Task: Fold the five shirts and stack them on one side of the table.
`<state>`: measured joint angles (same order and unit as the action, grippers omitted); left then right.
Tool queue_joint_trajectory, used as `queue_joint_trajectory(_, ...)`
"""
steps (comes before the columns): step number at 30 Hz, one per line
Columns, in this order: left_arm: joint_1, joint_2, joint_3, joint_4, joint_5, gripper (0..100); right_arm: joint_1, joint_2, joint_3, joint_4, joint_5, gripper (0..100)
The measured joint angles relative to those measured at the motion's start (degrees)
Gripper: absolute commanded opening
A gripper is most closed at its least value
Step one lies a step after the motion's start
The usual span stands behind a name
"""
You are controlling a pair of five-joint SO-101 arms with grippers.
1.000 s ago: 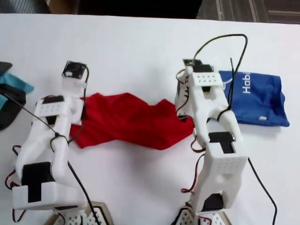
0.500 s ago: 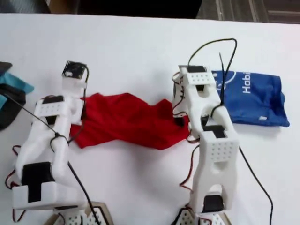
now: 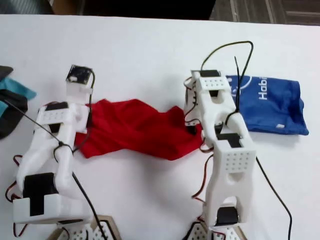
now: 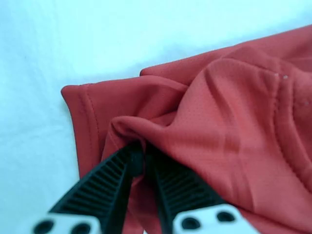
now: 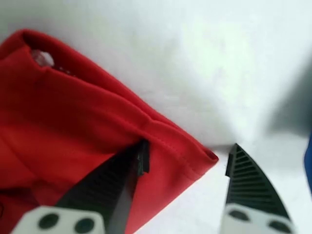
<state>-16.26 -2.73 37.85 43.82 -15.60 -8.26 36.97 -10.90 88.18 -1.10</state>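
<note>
Both arms (image 3: 55, 135) are covering the ends of the red shirt (image 3: 135, 129), which is lying crumpled, long axis running side to side. Left gripper (image 4: 142, 153) is pinching a fold; right gripper (image 5: 189, 148) is gaping astride a hem corner.

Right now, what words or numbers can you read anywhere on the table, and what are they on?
On the blue shirt, white letters: the word is cut off at the shirt's edge, so it cannot be read whole.
On the same shirt, a small white tag: too small to read.
On the red shirt: no writing to be seen, from above or from the wrist views.
</note>
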Motion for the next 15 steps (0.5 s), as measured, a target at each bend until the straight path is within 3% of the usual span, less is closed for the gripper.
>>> queue_joint_trajectory(15,0.00,0.00,0.00,0.00,0.00,3,0.44,-5.80,7.30,-5.63,-0.97,26.3)
